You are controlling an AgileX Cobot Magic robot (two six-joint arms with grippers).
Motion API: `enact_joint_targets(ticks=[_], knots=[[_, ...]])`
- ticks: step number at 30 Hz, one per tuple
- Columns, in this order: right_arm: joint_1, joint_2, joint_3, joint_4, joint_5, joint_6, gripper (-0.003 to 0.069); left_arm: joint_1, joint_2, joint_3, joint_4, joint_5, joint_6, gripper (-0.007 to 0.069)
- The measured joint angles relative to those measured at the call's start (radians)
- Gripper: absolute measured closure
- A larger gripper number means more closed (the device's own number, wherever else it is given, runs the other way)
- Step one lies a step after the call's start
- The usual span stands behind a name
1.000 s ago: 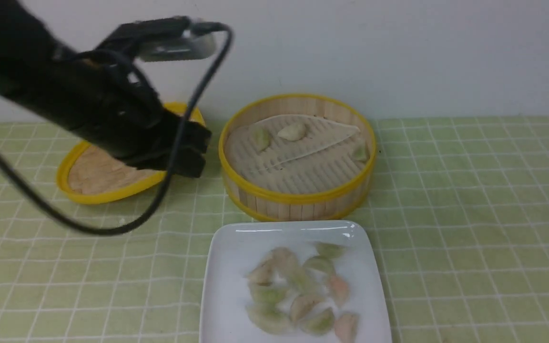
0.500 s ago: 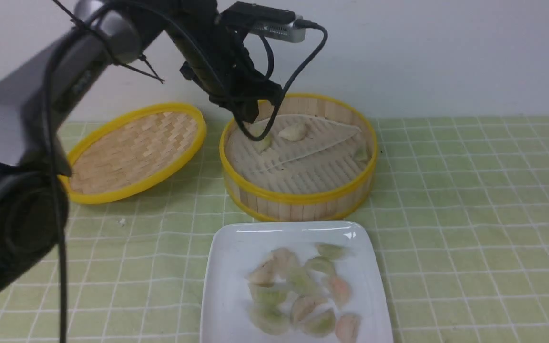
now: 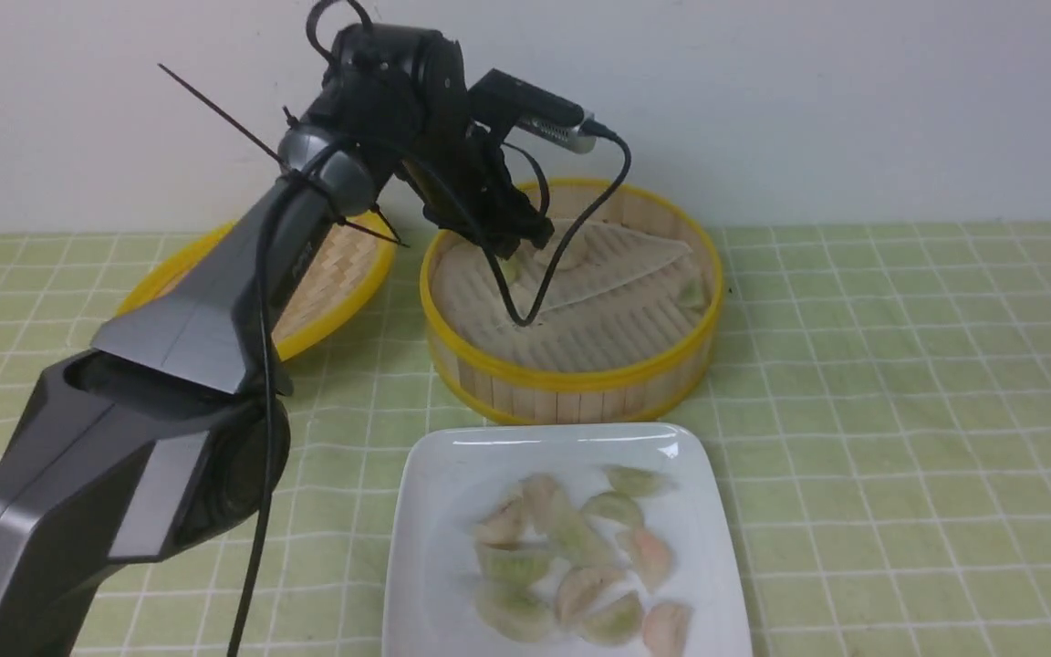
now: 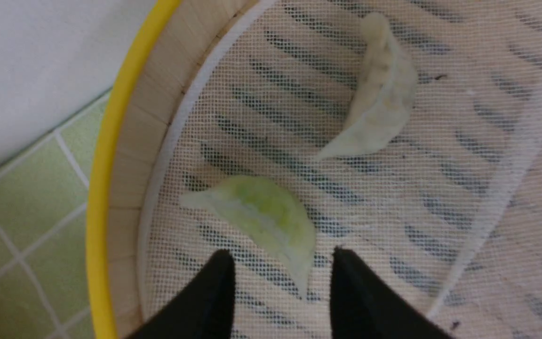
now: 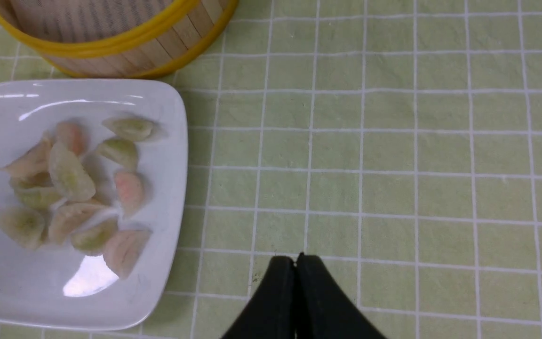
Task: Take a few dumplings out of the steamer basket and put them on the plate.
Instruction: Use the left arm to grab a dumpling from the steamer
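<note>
Dumplings (image 3: 571, 566) are heaped on plate (image 3: 434, 511) | green dumpling (image 4: 261, 216) in basket (image 4: 101, 165) is just ahead of open left gripper (image 4: 281, 254) | right gripper (image 5: 296, 258) is closed, empty

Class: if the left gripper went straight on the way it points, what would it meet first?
Probably the green dumpling, lying just ahead of the left gripper, whose jaws stand open, inside the steamer basket. Its height above the dumpling is unclear.

The steamer basket (image 3: 571, 379) is sitting on the tabletop (image 3: 900, 411), with the lid (image 3: 343, 274) lying just left of it, the plate (image 3: 439, 493) lying just in front of it bearing a pile of dumplings (image 3: 571, 566), a few other dumplings (image 3: 691, 294) lying inside it, and the left tool (image 3: 525, 242) hanging over its rear-left part.
</note>
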Motion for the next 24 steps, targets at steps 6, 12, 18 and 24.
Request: enact_joint_targets(ticks=[6,12,18,24], knots=[[0.000,0.000,0.000,0.024,0.000,0.000,0.0671,0.000,0.054,-0.001,0.008,-0.082,0.000,0.0127],[0.000,0.000,0.000,0.025,0.000,0.000,0.0671,-0.003,0.090,-0.008,0.017,-0.125,0.003,0.0190],[0.000,0.000,0.000,0.026,0.003,0.000,0.0670,-0.017,0.092,-0.011,0.023,-0.116,0.005,0.0437],[0.000,0.000,0.000,0.034,0.041,0.000,0.0670,-0.030,0.029,-0.009,0.052,0.013,0.006,0.0429]])
